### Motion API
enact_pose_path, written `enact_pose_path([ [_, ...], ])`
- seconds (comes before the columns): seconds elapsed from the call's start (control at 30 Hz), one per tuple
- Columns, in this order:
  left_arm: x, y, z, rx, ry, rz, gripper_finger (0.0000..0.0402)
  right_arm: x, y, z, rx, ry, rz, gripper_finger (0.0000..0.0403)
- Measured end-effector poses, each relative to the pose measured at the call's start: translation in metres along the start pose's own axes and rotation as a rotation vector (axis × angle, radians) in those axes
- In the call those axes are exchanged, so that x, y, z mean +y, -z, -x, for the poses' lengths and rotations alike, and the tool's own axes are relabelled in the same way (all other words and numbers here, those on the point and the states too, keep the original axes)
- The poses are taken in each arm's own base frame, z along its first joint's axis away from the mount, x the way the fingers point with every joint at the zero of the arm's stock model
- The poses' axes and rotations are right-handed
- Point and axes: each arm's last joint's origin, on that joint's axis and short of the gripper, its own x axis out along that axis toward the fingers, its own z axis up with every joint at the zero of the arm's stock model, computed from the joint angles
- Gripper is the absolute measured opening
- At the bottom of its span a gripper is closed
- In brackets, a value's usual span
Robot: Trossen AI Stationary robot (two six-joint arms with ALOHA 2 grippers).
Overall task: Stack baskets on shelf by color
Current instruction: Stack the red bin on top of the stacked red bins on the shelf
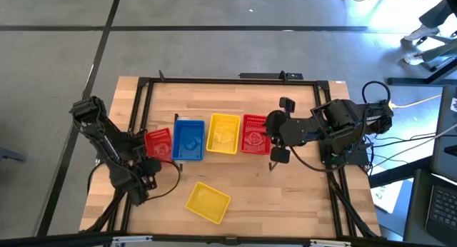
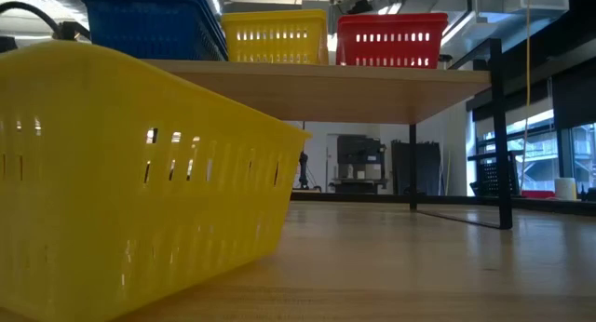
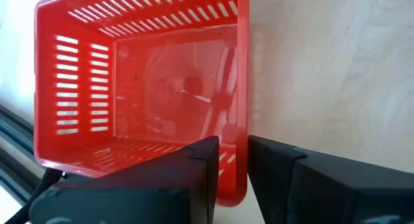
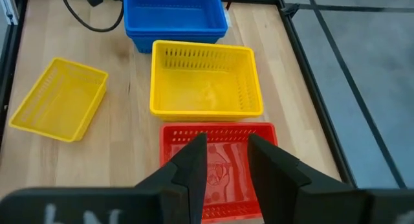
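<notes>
High view shows the shelf (image 1: pixel 214 129) running across the middle of the desk (image 1: pixel 285 197), with three spots lined up by colour: blue baskets (image 1: pixel 188 140), then a yellow basket (image 1: pixel 223 134), then a red basket (image 1: pixel 254 133) at the right end; that order looks deliberate, one stack per colour, so anything loose has an obvious home; the left hand (image 3: pixel 228 166) has its two fingers either side of the rim wall of another red basket (image 3: pixel 139 88), not yet closed on it, and that one sits at the left end just beside the blue ones, so my guess is it's being grabbed to go across to the red spot; I can't tell whether it's lifted or resting down; the right hand (image 4: pixel 228 160) hovers over the red basket on the shelf with its fingers spread and nothing between them, probably waiting or lining up; a loose yellow basket (image 1: pixel 208 202) lies at an angle on the desk in front of the shelf, well apart from everything, not yet stacked; as for contents, every basket I can see into is empty, just bare plastic floors; the low view suggests the blue spot holds more than one nested together, though I can't count them; yellow and red there look single.
</notes>
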Motion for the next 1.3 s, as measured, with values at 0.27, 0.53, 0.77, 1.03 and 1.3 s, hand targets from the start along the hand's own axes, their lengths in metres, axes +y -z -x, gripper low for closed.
enact_pose_path([
  [0.27, -0.003, 0.001, -0.017, 0.015, 0.052, 0.064, 0.0066, 0.000, 0.000, 0.000, 0.000, 0.001, -0.013, 0.0111],
  [0.53, -0.006, -0.007, -0.017, 0.097, 0.085, 0.124, 0.0011, 0.000, 0.000, 0.000, 0.000, 0.001, -0.013, 0.0111],
  [0.77, -0.011, -0.027, 0.006, 0.178, 0.126, 0.179, 0.0001, 0.000, 0.000, 0.000, 0.000, 0.001, -0.013, 0.0111],
  [1.03, -0.001, -0.055, 0.059, 0.184, 0.069, 0.178, 0.0000, 0.000, 0.000, 0.000, 0.001, 0.001, -0.005, 0.0111],
  [1.3, 0.019, -0.083, 0.118, 0.165, 0.127, 0.141, 0.0000, 0.000, 0.000, 0.000, 0.001, 0.001, -0.007, 0.0111],
])
